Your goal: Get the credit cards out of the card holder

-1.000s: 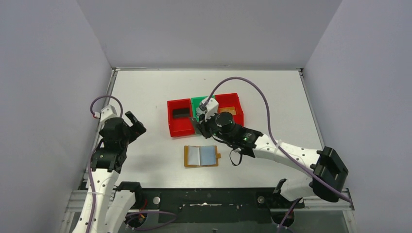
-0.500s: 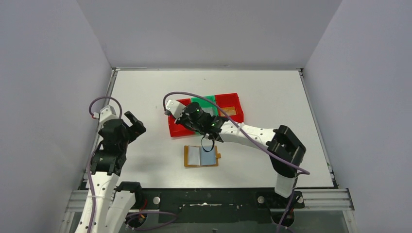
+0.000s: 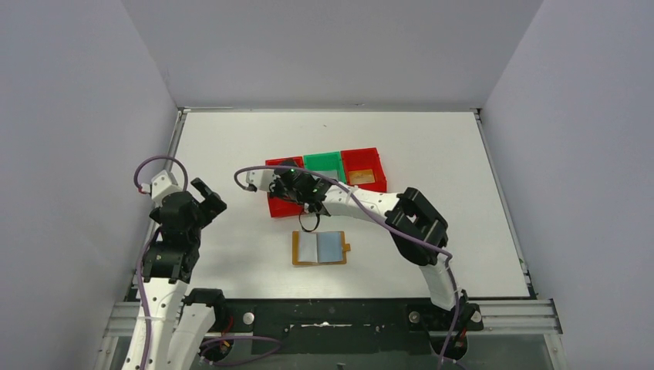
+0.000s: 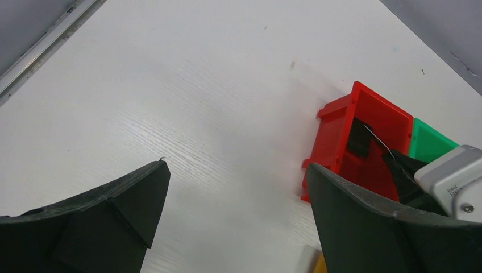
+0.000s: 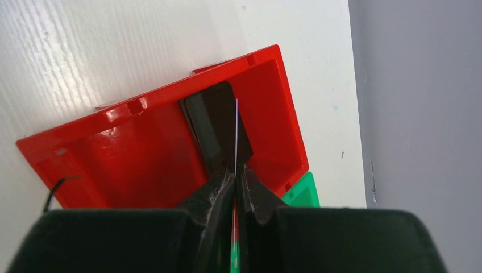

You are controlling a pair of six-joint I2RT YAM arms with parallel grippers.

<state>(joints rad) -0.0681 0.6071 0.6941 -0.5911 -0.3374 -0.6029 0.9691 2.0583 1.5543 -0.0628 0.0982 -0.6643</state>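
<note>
The card holder (image 3: 320,248) lies open and flat on the table, tan with pale blue sleeves. My right gripper (image 3: 288,179) (image 5: 236,170) hangs over the left red bin (image 3: 279,205) (image 5: 142,153), shut on a thin pale credit card (image 5: 236,131) seen edge-on. A black card (image 5: 213,122) (image 4: 358,139) lies inside that bin, under the held card. An orange-brown card (image 3: 367,176) rests in the right red bin (image 3: 362,154). My left gripper (image 3: 207,193) (image 4: 236,165) stands open and empty over bare table, well left of the bins.
A green bin (image 3: 322,161) (image 5: 301,193) sits between the two red bins. The right arm stretches across from its base at the lower right, passing just behind the card holder. Walls close in the table on the left, right and back.
The right gripper swung left with its card, from over the green bin to over the left red bin. The left arm shifted slightly left, still open.
</note>
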